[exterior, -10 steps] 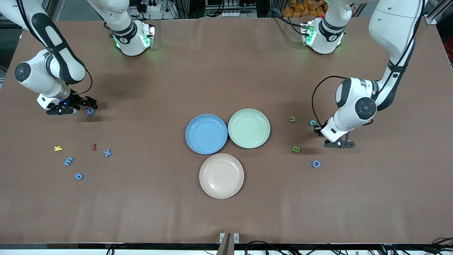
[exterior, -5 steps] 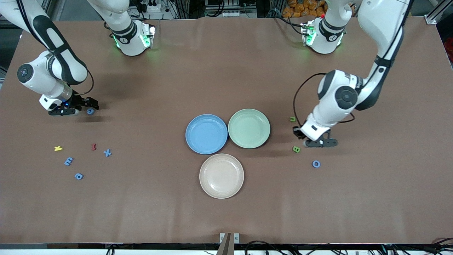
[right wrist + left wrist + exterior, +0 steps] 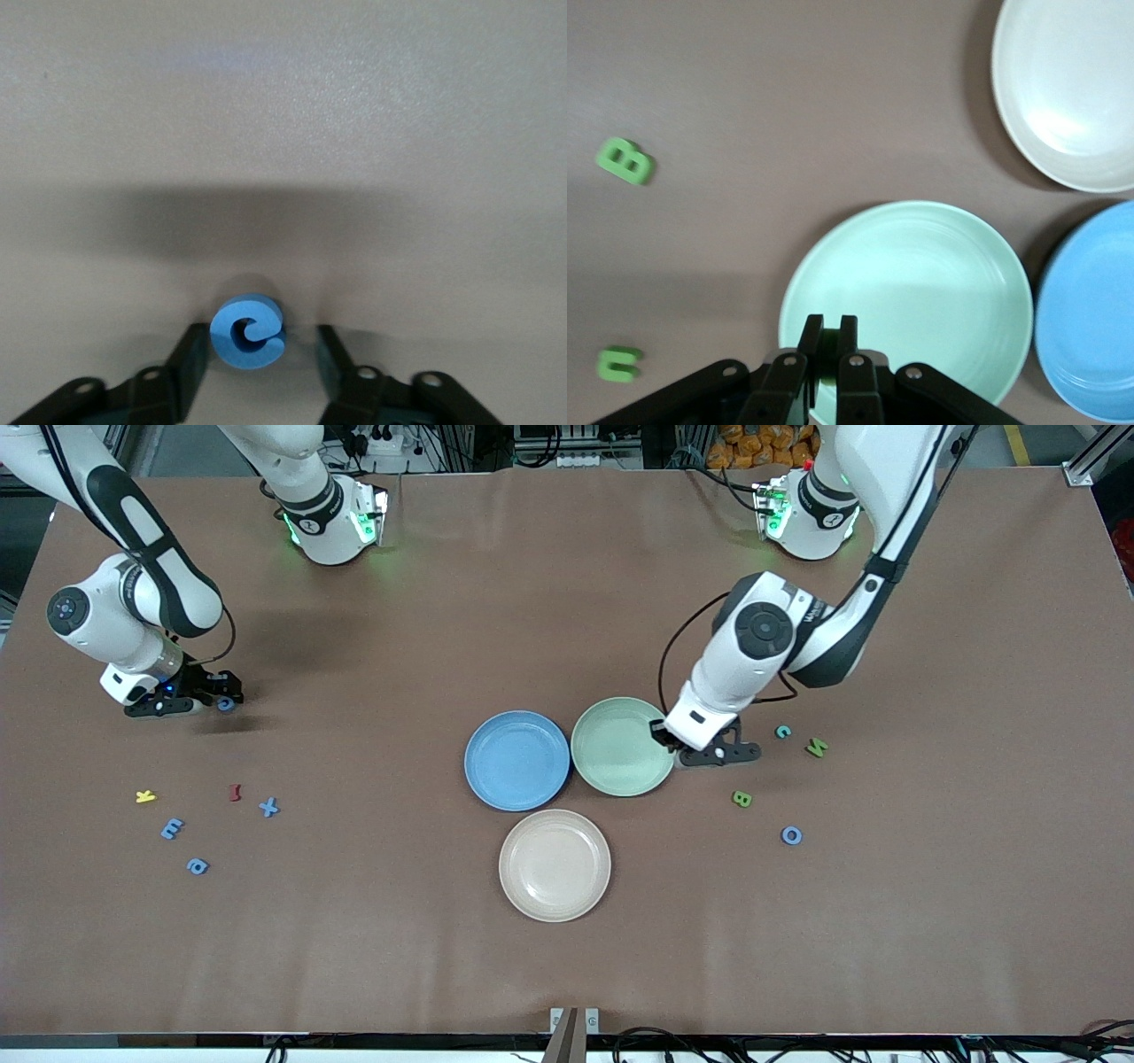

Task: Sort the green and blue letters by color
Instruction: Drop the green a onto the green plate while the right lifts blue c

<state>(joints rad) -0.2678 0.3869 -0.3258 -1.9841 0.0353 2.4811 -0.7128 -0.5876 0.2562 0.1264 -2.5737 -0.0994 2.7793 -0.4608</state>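
Your right tool point(image 3: 263, 343) sits low at the right arm's end of the worktop point(image 3: 372, 957). Its jaws are open and straddle a blue letter point(image 3: 248, 332), a small curled shape lying flat. The letter is right between the fingers point(image 3: 193, 354) but off centre: it is hard up against one, with a clear gap to the other. Closing should slide it a little before it is pinched. From there, the blue plate point(image 3: 516, 760) lies well away toward the middle of the worktop.

Your left tool point(image 3: 828, 335) is closed over the rim of the green plate point(image 3: 921, 266), on the side toward the left arm's end. A sliver of green shows between its fingers. That is a held letter, not the plate beneath. The plate's centre lies just ahead, toward the blue plate.
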